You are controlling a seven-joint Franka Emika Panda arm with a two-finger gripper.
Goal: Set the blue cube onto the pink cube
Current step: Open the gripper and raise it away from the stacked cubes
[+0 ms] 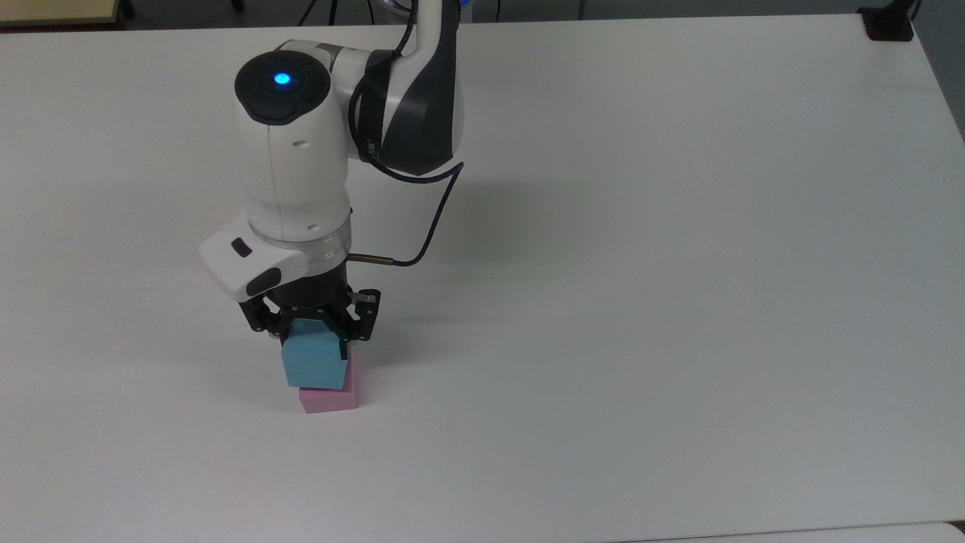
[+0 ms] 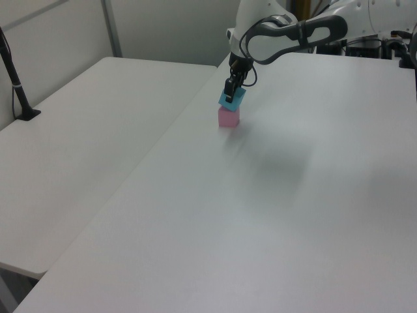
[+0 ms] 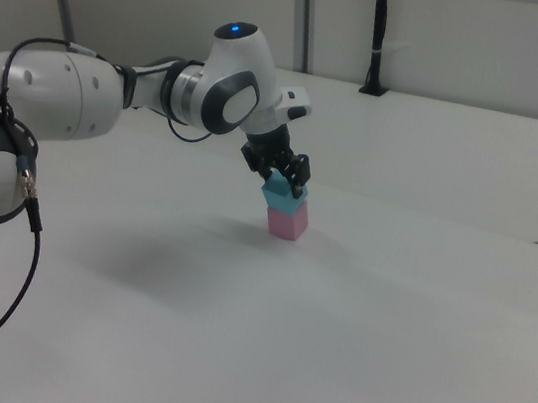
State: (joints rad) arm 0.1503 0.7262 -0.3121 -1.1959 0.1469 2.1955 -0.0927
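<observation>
The pink cube [image 1: 329,399] [image 2: 228,118] [image 3: 286,221] rests on the white table [image 1: 641,264]. Directly over it is the light blue cube [image 1: 313,362] [image 2: 230,98] [image 3: 281,195], slightly tilted, its lower face at or just above the pink cube's top; contact cannot be told. My gripper [image 1: 313,332] [image 2: 229,90] [image 3: 275,172] is opening around the blue cube, black fingers at its sides. The white arm reaches down from the top view's upper left and hides the blue cube's top.
A black cable [image 1: 422,226] loops off the wrist. A black post [image 2: 16,85] stands on the neighbouring table at the left view's left. A black mount [image 1: 889,23] sits at the top view's far right corner.
</observation>
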